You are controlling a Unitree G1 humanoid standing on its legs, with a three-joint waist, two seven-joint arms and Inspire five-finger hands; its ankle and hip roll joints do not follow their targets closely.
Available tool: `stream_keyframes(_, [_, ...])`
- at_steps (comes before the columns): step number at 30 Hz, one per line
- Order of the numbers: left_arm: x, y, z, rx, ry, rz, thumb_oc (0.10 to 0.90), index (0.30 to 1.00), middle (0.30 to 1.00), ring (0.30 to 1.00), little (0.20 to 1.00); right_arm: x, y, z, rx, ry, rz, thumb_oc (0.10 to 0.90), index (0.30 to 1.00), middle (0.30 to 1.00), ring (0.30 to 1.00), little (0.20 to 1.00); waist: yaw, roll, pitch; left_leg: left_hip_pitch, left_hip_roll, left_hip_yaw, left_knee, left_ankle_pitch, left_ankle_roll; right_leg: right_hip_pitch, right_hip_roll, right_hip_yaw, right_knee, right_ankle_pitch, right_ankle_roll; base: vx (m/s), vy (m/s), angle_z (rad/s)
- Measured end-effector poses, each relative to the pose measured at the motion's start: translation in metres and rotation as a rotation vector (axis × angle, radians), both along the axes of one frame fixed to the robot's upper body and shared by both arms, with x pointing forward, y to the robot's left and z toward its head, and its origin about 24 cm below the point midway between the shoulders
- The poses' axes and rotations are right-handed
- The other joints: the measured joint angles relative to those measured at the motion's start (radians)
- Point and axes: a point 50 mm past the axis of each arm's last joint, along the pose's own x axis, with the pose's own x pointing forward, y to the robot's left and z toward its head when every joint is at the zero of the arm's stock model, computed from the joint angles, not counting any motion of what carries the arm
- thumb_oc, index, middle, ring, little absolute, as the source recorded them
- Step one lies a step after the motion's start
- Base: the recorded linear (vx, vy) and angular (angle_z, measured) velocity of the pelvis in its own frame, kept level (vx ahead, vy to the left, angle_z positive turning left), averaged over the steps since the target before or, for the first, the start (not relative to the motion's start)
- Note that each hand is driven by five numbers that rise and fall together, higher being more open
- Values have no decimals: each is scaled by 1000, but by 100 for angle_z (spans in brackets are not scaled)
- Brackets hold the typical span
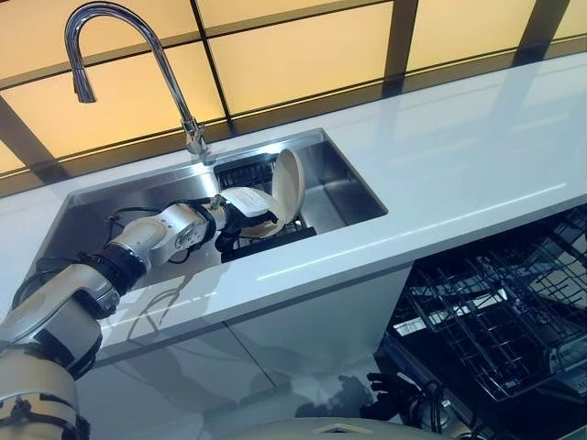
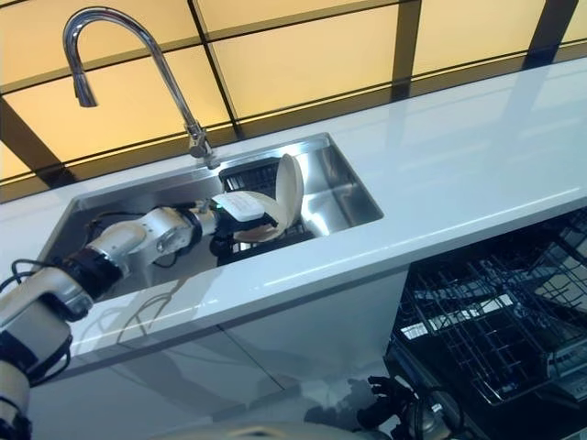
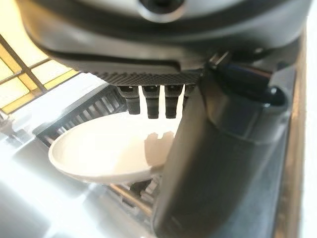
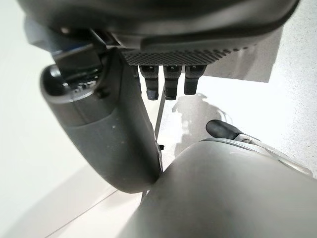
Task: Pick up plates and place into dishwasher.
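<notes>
Now the left hand point(image 1: 240, 213) reaches into the sink point(image 1: 344, 188), fingers straight and open, holding nothing; the plate point(image 1: 288, 183) stands on edge just beyond its fingertips.

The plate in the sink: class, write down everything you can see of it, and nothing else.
The plate is round, cream-white, smooth and plain, like glazed ceramic or plastic. It stands nearly on edge in a dark rack inside the steel sink, below the tap. The left hand reaches to its face; the left wrist view shows the fingers straight over its shallow hollow, not curled round it.
</notes>
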Motion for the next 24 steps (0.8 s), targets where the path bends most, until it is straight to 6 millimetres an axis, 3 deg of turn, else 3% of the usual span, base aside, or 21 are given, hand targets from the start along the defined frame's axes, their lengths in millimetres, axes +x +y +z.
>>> stream_keyframes(15, [7,24,-30,-107,-124,121,800,900,900,900,900,7,0,5,13,-55,-11,800,900,900,900,900,-26,3,37,-19,8,28,0,-7,-4,-30,7,30,0,11,-5,25,33,-6])
stream_keyframes(24, [14,36,-25,-204,-308,205,800,900,900,900,900,22,0,11,22,-107,-29,800,900,900,900,900,-34,-4,95,-59,7,50,0,-7,-2,-78,8,55,0,21,-1,-26,47,-8])
